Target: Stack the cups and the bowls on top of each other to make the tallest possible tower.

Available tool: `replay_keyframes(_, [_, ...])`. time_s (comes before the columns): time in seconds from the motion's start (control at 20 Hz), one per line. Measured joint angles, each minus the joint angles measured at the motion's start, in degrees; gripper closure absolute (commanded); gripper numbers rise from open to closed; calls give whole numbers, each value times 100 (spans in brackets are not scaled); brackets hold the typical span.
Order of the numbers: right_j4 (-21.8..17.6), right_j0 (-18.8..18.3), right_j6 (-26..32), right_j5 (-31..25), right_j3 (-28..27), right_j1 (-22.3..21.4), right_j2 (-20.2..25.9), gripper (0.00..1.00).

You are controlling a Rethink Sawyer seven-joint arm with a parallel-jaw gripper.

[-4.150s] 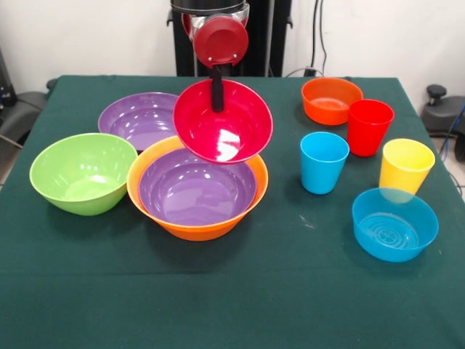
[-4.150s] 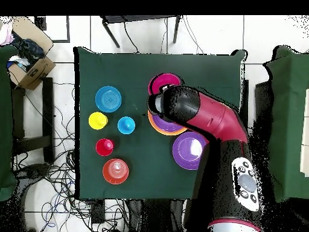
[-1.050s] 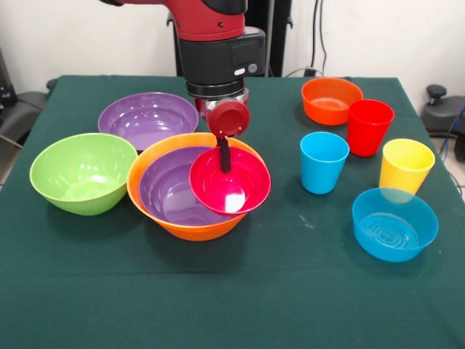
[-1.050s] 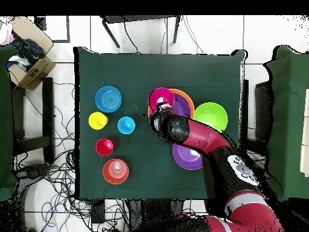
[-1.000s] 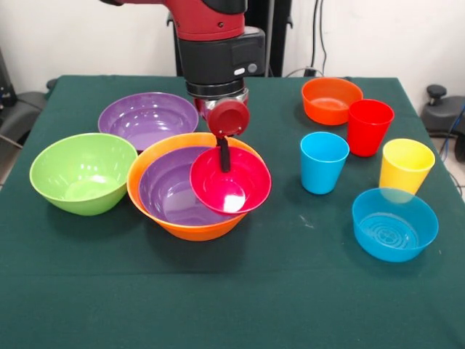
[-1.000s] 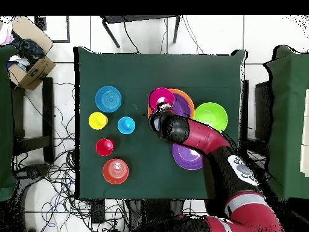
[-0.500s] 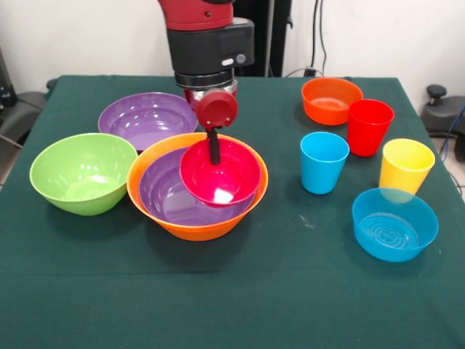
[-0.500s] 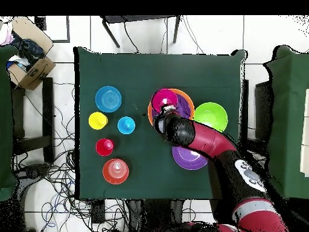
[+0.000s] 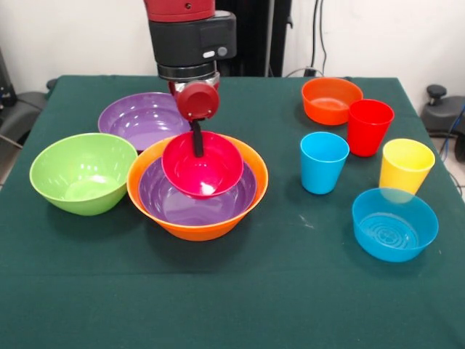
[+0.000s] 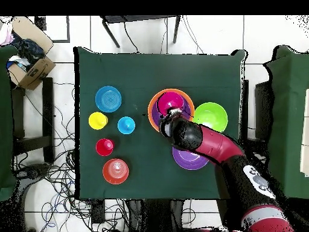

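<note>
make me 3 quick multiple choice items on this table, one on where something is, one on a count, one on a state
1. Where is the purple bowl under the pink-red bowl?
A. inside the large orange bowl
B. inside the green bowl
C. upside down on the cloth

2. How many cups stand on the table?
A. one
B. three
C. five

3. What is the gripper doing?
A. hanging empty
B. holding the pink-red bowl by its rim
C. holding the yellow cup

Answers:
1. A, an orange rim rings the purple one.
2. B, the blue cup, red cup and yellow cup.
3. B, its finger crosses that bowl's far rim.
</note>
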State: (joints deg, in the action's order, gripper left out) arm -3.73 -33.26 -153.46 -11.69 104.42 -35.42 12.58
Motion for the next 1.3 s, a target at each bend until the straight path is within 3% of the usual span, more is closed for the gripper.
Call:
replay_keyframes(0.55, [-228, -38, 0, 24, 20, 65, 35, 100])
replay_keyframes(1.3, [-598, -83, 0, 556, 17, 781, 112, 100])
